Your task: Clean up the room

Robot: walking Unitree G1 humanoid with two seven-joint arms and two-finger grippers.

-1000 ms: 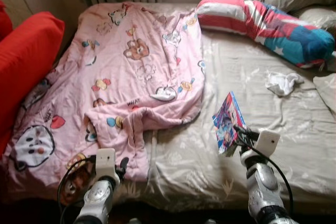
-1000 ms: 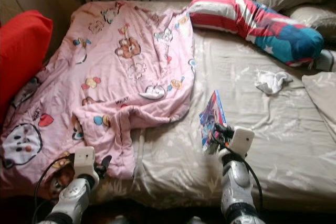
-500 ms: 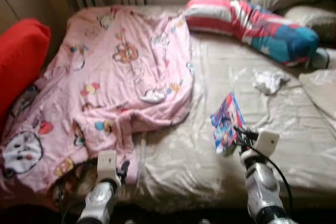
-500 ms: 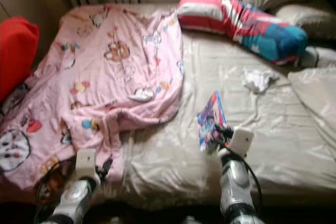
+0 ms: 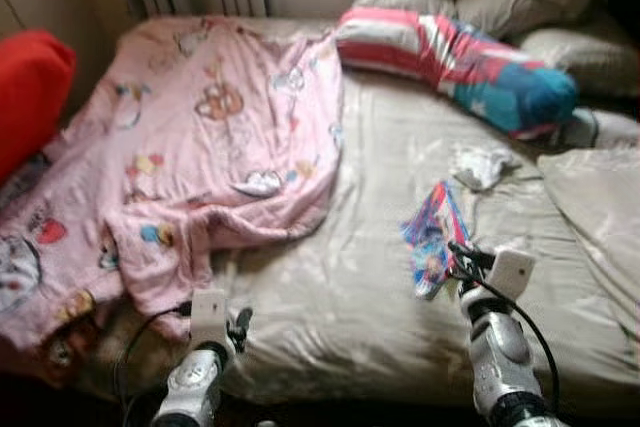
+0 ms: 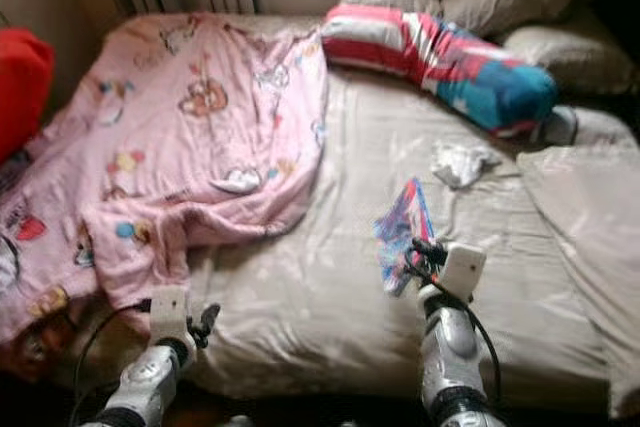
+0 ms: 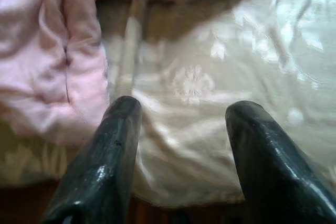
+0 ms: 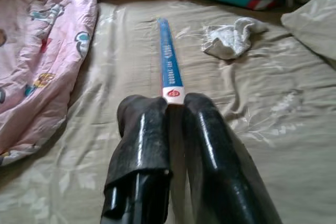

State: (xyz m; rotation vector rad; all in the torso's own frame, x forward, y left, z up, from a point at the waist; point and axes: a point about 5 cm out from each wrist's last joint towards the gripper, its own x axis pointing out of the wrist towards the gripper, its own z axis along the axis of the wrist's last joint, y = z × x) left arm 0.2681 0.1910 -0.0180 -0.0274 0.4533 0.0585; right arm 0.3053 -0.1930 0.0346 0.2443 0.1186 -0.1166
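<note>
Book (image 5: 433,237), writing unreadable, clamped in right jaws (image 8: 176,109); left jaws (image 7: 181,129) apart over bed (image 5: 350,287).

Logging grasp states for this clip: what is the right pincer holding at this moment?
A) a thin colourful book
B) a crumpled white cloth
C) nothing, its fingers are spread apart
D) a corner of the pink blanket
A: the right pincer is shut on the thin colourful book, whose blue spine runs out from between its fingers above the beige sheet.
</note>
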